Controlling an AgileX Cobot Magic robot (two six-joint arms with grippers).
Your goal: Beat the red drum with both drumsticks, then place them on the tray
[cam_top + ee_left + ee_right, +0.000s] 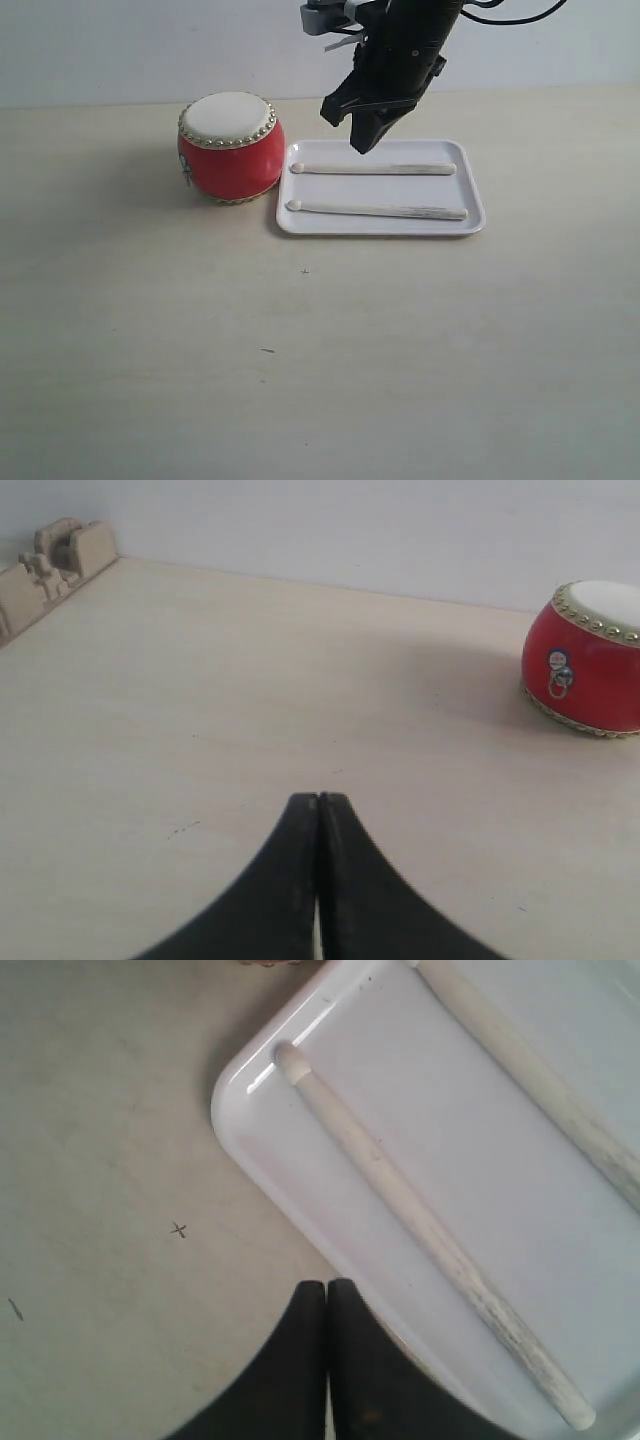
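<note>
On the pale surface (150, 350) the red drum (231, 147) stands upright with its cream skin facing up, just beside the short left end of the white tray (472, 190) in the exterior view; whether drum and tray touch cannot be told. The rear drumstick (372, 169) and the front drumstick (376, 210) both lie flat inside the tray. They are parallel to its long sides and apart from each other, with their bead tips toward the drum. The right end effector (360, 135) hangs over the rear part of the tray, above the rear drumstick. Its two black fingers are pressed together with nothing between them, and it touches neither stick. The right wrist view looks down on that same closed tip (326, 1285), near the tray's rounded corner, with one stick running across the tray and the other only partly in frame. A small cross-shaped mark (178, 1229) sits on the surface beside the tray. The left end effector (319, 800) does not show in the exterior view. Its wrist view shows its fingers closed tight and empty over bare surface, well apart from the drum, and a beige block-like fixture (55, 565) at the surface's far edge.
</note>
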